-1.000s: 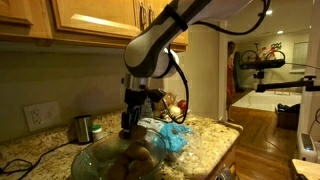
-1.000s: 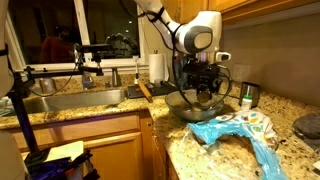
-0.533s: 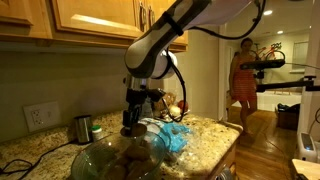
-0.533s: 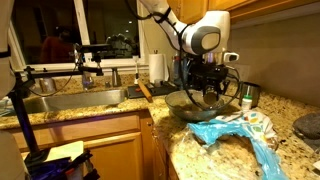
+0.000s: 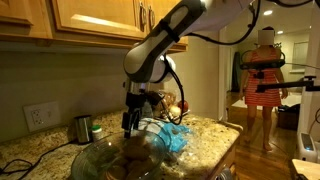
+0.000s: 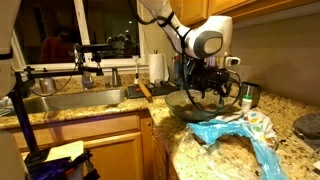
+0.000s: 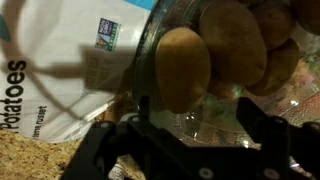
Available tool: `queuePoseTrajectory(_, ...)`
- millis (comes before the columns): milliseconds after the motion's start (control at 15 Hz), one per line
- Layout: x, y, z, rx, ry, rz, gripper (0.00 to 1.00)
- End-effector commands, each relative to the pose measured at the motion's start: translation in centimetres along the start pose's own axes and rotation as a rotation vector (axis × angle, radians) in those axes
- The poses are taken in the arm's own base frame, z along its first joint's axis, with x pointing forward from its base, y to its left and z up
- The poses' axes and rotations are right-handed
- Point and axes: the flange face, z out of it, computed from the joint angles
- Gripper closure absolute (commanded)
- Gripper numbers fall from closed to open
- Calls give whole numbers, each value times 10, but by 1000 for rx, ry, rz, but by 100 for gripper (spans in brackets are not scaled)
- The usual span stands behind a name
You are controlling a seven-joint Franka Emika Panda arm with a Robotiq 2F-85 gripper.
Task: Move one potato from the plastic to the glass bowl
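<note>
The glass bowl (image 5: 100, 160) (image 6: 178, 108) stands on the granite counter, and the wrist view shows its rim (image 7: 150, 45) and several potatoes inside. My gripper (image 5: 131, 124) (image 6: 210, 92) (image 7: 195, 110) hangs just over the bowl, open. One potato (image 7: 183, 68) lies just off the fingertips, close to the left finger and apart from the right one. The plastic (image 5: 172, 136) (image 6: 240, 135), a crinkly light-blue bag with a white potato label (image 7: 60, 60), lies beside the bowl.
A metal cup (image 5: 82, 127) (image 6: 247, 96) stands behind the bowl near a wall outlet (image 5: 38, 116). A sink (image 6: 60, 100) and paper towel roll (image 6: 157, 68) sit along the counter. A person (image 5: 262, 70) stands in the room beyond the counter's end.
The jaws have spread apart over the bowl and the potato sits free of them. The arm shifted slightly. The person in the background walked closer.
</note>
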Motion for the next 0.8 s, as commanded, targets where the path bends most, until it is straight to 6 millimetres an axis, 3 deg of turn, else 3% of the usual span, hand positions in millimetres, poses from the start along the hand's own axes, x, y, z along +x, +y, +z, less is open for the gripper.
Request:
queuePoseTrajectory(0,1,6,-10,1,-14,-1,0)
queuePoseTrajectory(733,4,1,-3,-3,6,0,0)
